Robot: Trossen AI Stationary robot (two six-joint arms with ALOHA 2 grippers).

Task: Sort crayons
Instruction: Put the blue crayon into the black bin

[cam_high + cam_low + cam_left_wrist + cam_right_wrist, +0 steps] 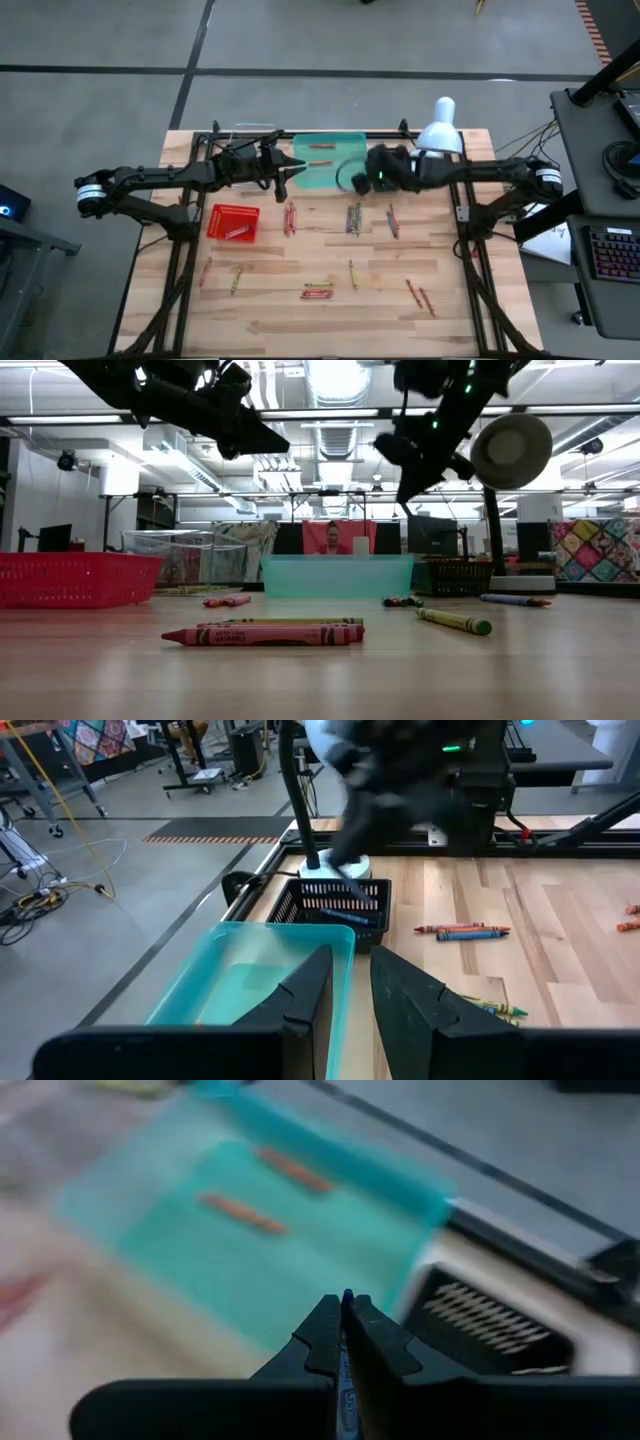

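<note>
Pale planked wooden table (330,305), smooth, framed by black rails. At its far edge, centred: translucent teal tray (327,160), rectangular and shallow, with two orange-red sticks lying inside. Taken as landmark. Just beside the tray, on the right arm's side: black slotted basket (338,906), with a white dome-shaded lamp (440,132) past it. On the left arm's side and nearer the front: red mesh basket (233,221), square, one stick inside. Behind that corner, a clear plastic bin (180,555).

Left gripper (284,172) poised at the tray's left edge, dark angular fingers (310,992) slightly parted, nothing seen between them. Right gripper (345,1338) raised above the tray's right edge, tapered fingers pinched tight on a thin blue crayon (347,1298), tip just poking out.

Remaining crayons (318,291), thin paper-wrapped wax cylinders, scattered in small clusters over the table in front of the tray; red and yellow-green pair closest to the low camera.
</note>
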